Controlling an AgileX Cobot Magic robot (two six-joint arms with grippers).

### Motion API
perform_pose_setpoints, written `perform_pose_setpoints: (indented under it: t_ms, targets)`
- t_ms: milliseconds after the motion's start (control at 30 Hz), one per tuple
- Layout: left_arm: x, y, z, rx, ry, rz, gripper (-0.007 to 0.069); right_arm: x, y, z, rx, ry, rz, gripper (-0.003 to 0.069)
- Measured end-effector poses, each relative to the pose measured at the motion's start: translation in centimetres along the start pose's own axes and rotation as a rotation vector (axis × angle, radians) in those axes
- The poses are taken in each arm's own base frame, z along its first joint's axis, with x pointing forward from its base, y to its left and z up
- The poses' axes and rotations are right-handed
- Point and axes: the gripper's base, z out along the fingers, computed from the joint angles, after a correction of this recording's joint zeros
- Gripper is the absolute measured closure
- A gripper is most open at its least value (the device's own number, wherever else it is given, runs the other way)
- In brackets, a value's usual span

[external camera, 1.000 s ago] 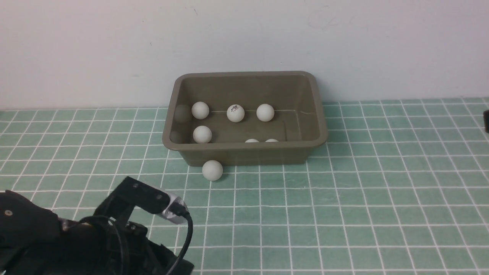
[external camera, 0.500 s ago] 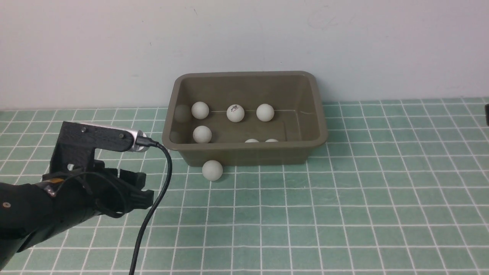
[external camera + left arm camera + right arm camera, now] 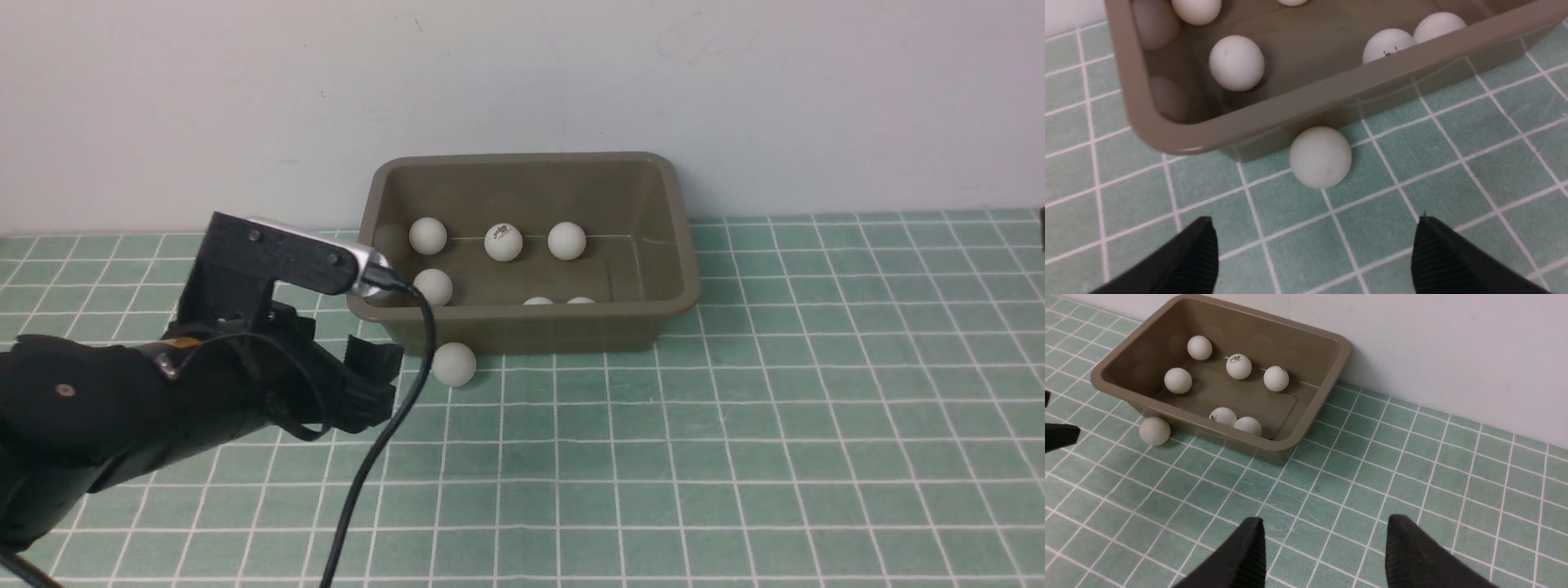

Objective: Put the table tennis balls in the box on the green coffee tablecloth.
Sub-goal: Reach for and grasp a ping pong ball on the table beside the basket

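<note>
Table tennis balls number seven, six of them already boxed. Nearest the robot, the left gripper hovers low over the green coffee tablecloth, its fingers spread wide with nothing between them. The right gripper hangs well apart at the box's 4 o'clock, jaws parted and holding nothing. At the left gripper's 1 o'clock, a loose ball rests on the cloth, tucked against the near wall of the box by its 7 o'clock corner. Inside, two balls sit at 6 o'clock, one at 9 o'clock, and three line the far side. Beyond stands a white wall.
</note>
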Motion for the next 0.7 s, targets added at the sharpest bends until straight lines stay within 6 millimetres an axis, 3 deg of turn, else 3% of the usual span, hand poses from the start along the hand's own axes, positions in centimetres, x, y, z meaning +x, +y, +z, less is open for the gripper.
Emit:
perform_pose_setpoints:
  t_ms: [300, 700]
  targets:
    - [-0.7, -1.5, 4.9, -0.003, 0.042, -0.104, 0.0048, -0.3, -0.2, 0.0, 0.017, -0.031, 0.000, 0.0288]
    - [1.1, -1.7, 8.2, -0.022, 0.128, -0.181, 0.0048, -0.6, -0.3, 0.0, 0.035, -0.063, -0.026, 0.0288]
